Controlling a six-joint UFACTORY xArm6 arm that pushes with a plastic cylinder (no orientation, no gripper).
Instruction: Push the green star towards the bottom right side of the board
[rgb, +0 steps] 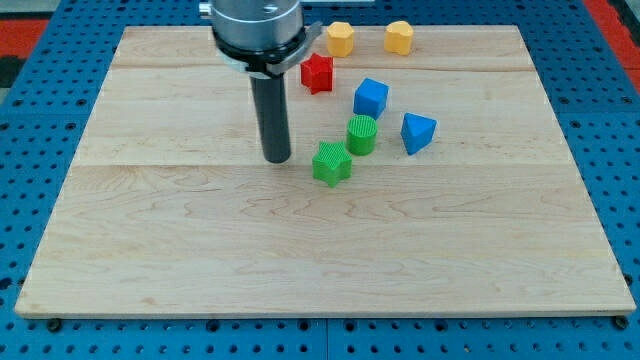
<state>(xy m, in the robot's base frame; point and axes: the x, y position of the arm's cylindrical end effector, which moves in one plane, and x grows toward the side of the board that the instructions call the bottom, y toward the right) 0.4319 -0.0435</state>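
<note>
Step in hand: approach and line-up, push apparently not yet begun. My tip down on the board, just beside the green star, at about 9 o'clock from it; narrow gap visible, no contact. No jaws on this rig, only a plain rod, so nothing to spread or pinch.

Green star a little above and left of board centre. Green cylinder close at its 1 o'clock, nearly touching. Blue cube and blue wedge-like block further out, 1 to 2 o'clock. Red star at 12 o'clock, well apart. Two yellow blocks at the top edge.

Next move, as judged: shift tip round to roughly 10–11 o'clock of star, then drive toward 4–5 o'clock. Straight push from present spot likely sends star toward 3 o'clock only. Path to bottom right looks free of blocks.
</note>
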